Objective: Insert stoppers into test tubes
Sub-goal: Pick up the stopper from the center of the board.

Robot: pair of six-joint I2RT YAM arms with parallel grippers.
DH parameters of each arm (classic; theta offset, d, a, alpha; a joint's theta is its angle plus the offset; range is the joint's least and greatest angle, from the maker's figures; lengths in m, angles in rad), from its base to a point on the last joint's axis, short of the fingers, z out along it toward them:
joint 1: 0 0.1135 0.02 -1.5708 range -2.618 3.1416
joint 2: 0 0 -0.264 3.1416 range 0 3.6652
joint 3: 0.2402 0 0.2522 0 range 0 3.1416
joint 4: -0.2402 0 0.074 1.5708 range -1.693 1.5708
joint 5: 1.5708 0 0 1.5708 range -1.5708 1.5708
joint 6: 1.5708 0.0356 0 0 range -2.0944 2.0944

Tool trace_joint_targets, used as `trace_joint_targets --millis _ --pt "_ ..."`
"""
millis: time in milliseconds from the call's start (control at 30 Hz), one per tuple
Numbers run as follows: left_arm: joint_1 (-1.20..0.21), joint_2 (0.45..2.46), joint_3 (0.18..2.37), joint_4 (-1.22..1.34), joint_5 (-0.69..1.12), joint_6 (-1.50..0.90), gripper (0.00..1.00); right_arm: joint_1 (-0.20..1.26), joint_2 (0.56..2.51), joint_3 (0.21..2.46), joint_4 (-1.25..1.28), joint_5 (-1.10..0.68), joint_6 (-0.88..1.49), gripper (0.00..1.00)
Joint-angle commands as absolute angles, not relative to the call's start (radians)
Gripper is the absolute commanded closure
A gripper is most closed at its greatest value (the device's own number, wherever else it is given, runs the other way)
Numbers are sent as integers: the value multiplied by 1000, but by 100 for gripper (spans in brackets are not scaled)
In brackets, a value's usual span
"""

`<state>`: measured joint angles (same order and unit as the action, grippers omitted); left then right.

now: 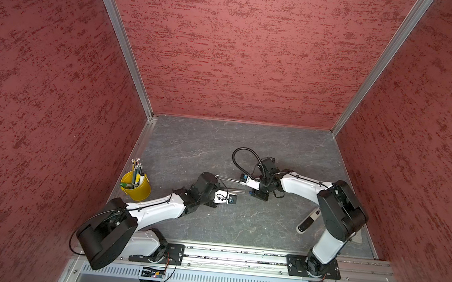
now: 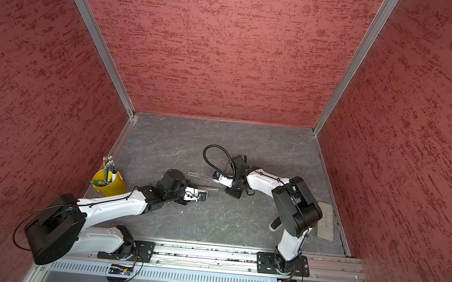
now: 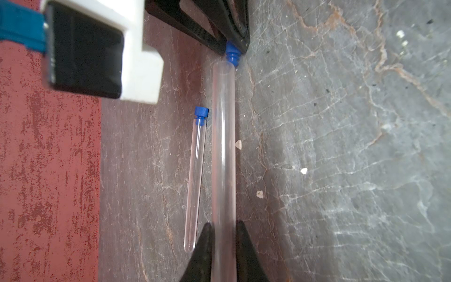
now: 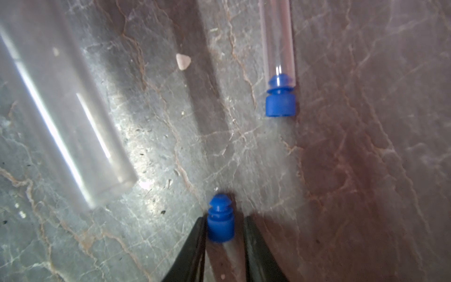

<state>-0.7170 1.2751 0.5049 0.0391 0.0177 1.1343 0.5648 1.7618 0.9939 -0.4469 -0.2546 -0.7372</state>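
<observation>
Mottled red walls (image 1: pixel 241 51) enclose a grey marbled floor (image 1: pixel 219 141).

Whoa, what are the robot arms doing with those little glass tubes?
They're plugging glass tubes. The left gripper holds an open tube. The right gripper has its jaws around a loose stopper, near that tube's mouth but not lined up with it; I can't tell if the grip is tight. The other tube lies on the table with its stopper already in the end.
</observation>
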Motion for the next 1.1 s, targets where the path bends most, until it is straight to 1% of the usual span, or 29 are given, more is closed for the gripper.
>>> trace_joint_targets --millis 0,333,1067 --pt "-712 1267 497 54 20 1132 83 558 1781 1004 -487 -255 -747 73" --pt "-711 1267 497 53 20 1133 83 558 1770 999 -483 -258 -748 78" --pt "-712 1263 492 60 20 1136 83 551 1699 973 -479 -280 -743 81"
